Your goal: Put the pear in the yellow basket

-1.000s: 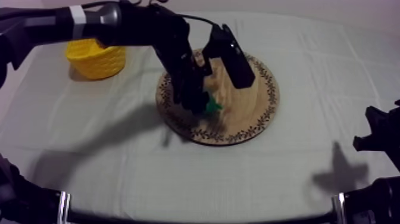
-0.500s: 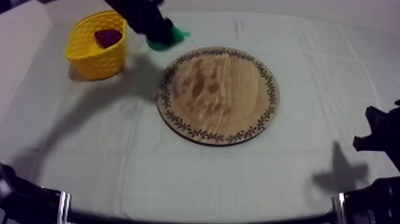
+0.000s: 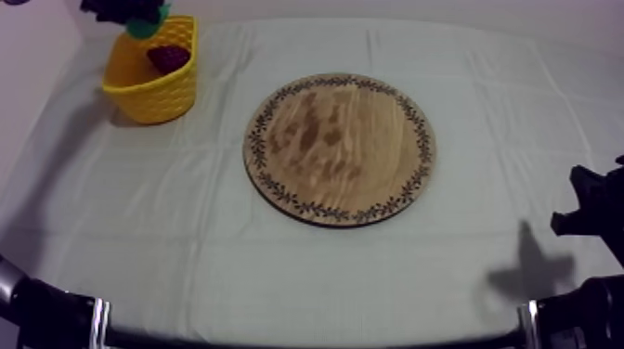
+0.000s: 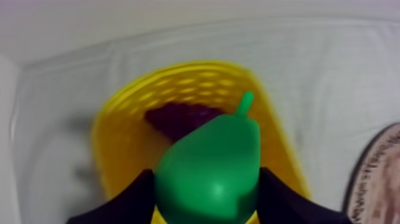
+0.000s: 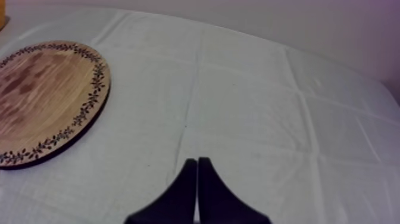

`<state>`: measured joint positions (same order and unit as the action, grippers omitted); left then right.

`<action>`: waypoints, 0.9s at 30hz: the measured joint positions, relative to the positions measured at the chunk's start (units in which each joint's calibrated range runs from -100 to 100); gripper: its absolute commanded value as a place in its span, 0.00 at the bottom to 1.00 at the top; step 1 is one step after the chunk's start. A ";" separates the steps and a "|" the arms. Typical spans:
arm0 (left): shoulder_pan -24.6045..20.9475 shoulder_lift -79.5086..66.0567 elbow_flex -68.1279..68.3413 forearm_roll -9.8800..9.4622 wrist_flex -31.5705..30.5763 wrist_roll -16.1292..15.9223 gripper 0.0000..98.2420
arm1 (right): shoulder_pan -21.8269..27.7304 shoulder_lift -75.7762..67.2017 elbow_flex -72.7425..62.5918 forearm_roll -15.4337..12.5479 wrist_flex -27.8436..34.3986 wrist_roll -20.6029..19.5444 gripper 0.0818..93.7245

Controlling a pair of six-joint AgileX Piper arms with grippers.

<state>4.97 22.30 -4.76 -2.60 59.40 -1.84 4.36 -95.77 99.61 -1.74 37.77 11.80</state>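
Observation:
My left gripper [image 3: 130, 11] hangs over the yellow basket [image 3: 139, 88] at the table's far left, shut on the green pear [image 3: 146, 28]. From the left wrist, the pear [image 4: 209, 173] sits between the black fingers [image 4: 134, 199], right above the basket [image 4: 119, 137], where a dark purple bunch of grapes [image 4: 175, 117] lies. The same grapes [image 3: 168, 58] show in the top view. The round wooden board [image 3: 340, 148] lies bare in the middle. My right gripper [image 5: 197, 170] rests low at the right, its fingers together as a wedge over the cloth.
The board's patterned rim [image 5: 89, 107] lies off to one side of my right gripper. My right arm [image 3: 590, 213] sits at the table's right edge. Open cloth [image 3: 279, 269] stretches in front of the board.
My left arm lifted the pear off the board, carried it left and back, and now holds it over the basket. The right arm has not moved.

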 measured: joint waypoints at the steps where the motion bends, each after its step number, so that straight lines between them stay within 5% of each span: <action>1: -0.83 0.68 0.34 -0.42 0.00 0.14 0.46 | 0.00 0.00 0.00 0.00 0.00 0.00 0.00; 10: -3.40 3.98 4.43 -0.89 0.16 -1.48 0.49 | 0.00 0.00 0.00 0.00 0.00 0.00 0.00; 18: -3.52 3.66 5.01 -0.53 0.19 -3.01 0.90 | 0.00 0.00 0.00 0.00 0.00 0.00 0.00; 27: -3.64 2.68 5.30 -0.71 -1.84 -3.76 0.95 | 0.00 0.00 0.00 0.00 0.00 0.00 0.00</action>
<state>1.33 24.98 0.54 -3.32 57.55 -5.59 4.36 -95.77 99.61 -1.74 37.77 11.80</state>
